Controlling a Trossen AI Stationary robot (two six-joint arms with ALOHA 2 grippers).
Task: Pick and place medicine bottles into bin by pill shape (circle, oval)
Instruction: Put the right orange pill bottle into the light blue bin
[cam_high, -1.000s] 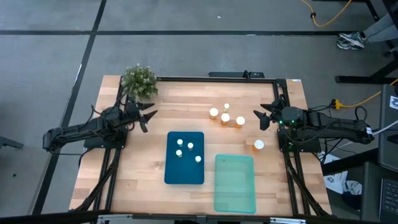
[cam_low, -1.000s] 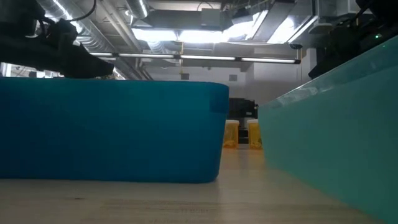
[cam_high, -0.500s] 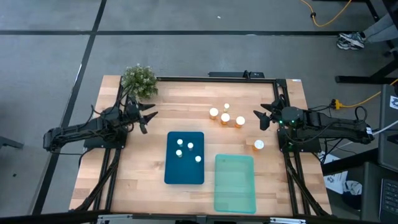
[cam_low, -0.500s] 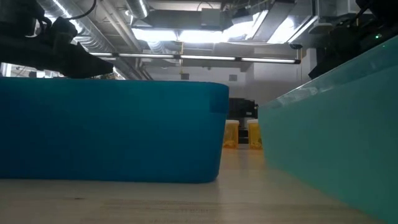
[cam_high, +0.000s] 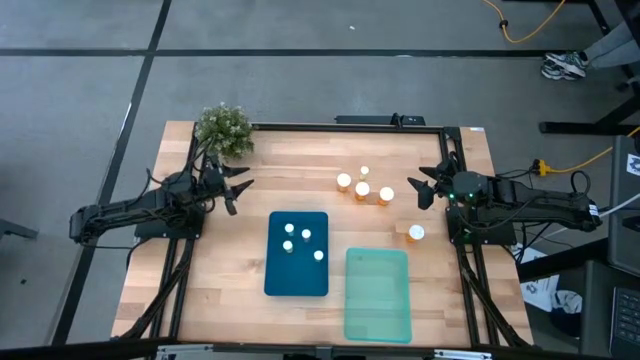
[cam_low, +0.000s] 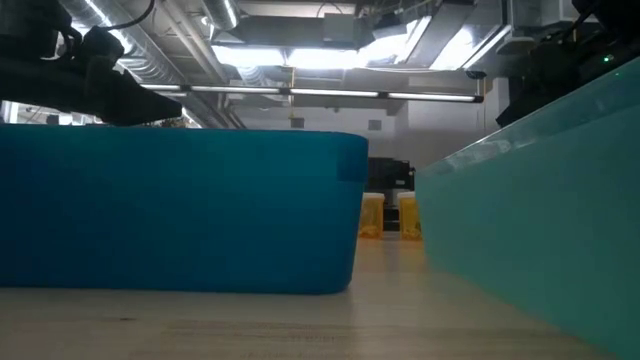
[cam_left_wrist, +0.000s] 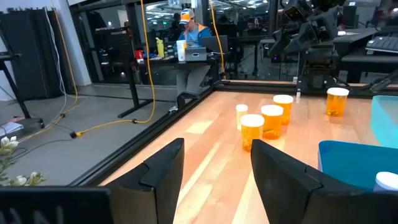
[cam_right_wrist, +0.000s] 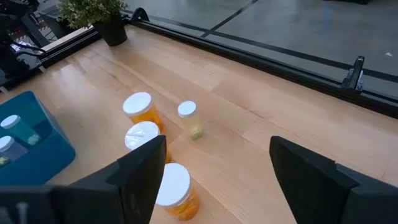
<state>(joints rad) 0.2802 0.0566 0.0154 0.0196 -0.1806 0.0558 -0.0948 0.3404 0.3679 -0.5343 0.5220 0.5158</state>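
Three orange bottles with white caps (cam_high: 362, 188) and a small pale bottle (cam_high: 365, 171) stand in a cluster at the far middle of the table; they also show in the right wrist view (cam_right_wrist: 145, 137). One more orange bottle (cam_high: 416, 233) stands near the right side. Several small pale bottles (cam_high: 299, 240) stand in the dark blue bin (cam_high: 297, 280). The teal bin (cam_high: 377, 300) holds nothing that shows. My left gripper (cam_high: 238, 188) is open and empty left of the blue bin. My right gripper (cam_high: 420, 190) is open and empty right of the cluster.
A small green potted plant (cam_high: 223, 130) stands at the far left corner. A black frame rail (cam_high: 340, 126) runs along the table's far edge. Bare wood lies between the two grippers and the bins. A person sits at a desk in the room beyond (cam_left_wrist: 189, 31).
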